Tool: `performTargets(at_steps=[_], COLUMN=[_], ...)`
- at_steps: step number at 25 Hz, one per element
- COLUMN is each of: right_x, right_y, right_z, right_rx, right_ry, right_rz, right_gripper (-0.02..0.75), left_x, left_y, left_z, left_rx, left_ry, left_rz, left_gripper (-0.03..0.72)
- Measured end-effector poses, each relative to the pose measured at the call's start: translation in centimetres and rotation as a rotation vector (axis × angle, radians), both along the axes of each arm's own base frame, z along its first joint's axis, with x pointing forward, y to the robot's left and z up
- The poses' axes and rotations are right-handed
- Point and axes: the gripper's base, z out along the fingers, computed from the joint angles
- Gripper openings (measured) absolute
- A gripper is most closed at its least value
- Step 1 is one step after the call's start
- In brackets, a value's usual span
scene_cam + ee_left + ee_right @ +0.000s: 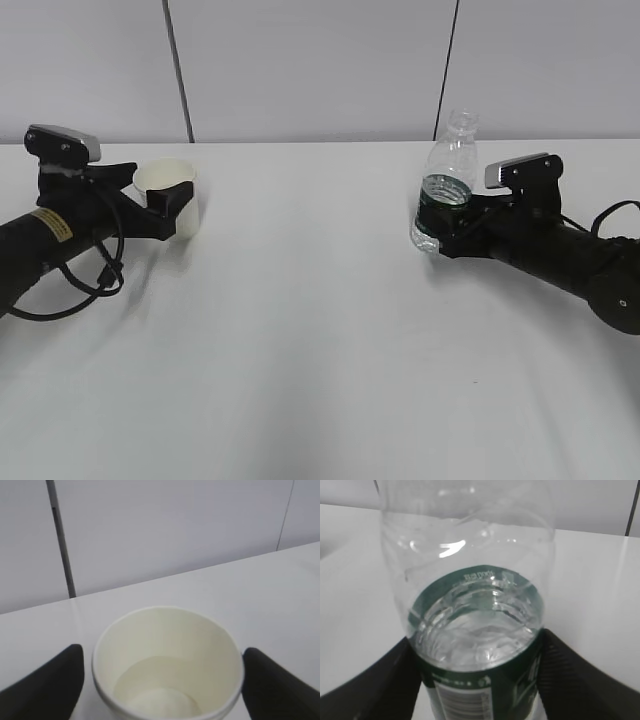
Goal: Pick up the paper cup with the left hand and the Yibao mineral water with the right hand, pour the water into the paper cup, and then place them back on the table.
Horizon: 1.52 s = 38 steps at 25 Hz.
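Observation:
The white paper cup (168,180) stands upright on the white table (320,350) at the far left. In the left wrist view the cup (167,665) holds clear water (165,692) low inside. My left gripper (172,208) (162,655) straddles the cup with its jaws open: a strip of table shows beside the left finger (55,680), and the right finger (272,680) is at the rim. My right gripper (447,218) (477,645) is shut on the green label band of the upright capless Yibao bottle (447,160) (470,580), which is partly filled with water (475,640).
A grey panelled wall (320,60) runs along the table's far edge. White tabletop lies between the two arms and in front of them. The left arm's cable (90,285) loops onto the table.

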Motion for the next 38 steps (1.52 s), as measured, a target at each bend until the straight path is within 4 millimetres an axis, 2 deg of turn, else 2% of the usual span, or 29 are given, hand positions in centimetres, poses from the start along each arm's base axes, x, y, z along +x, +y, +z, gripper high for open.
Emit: performTargets(at_steps=[8, 18, 28, 38], right_x=[0.0, 0.0, -0.1, 0.0], right_y=[0.0, 0.1, 0.2, 0.2], right_z=[0.0, 0.0, 0.0, 1.9], right_rx=[0.0, -0.008, -0.016, -0.033], right_ry=[0.0, -0.003, 0.003, -0.014], right_rz=[0.0, 0.019, 0.026, 0.036], right_gripper=[0.495, 0.599, 0.606, 0.607], left_x=[0.1, 0.1, 0.1, 0.1], left_y=[0.1, 0.1, 0.1, 0.1], left_z=[0.2, 0.2, 0.2, 0.2], left_rx=[-0.018, -0.019, -0.019, -0.019], left_ry=[-0.017, -0.018, -0.018, -0.018], left_rz=[0.016, 0.018, 0.018, 0.017], left_gripper=[0.591, 0.591, 0.591, 0.591])
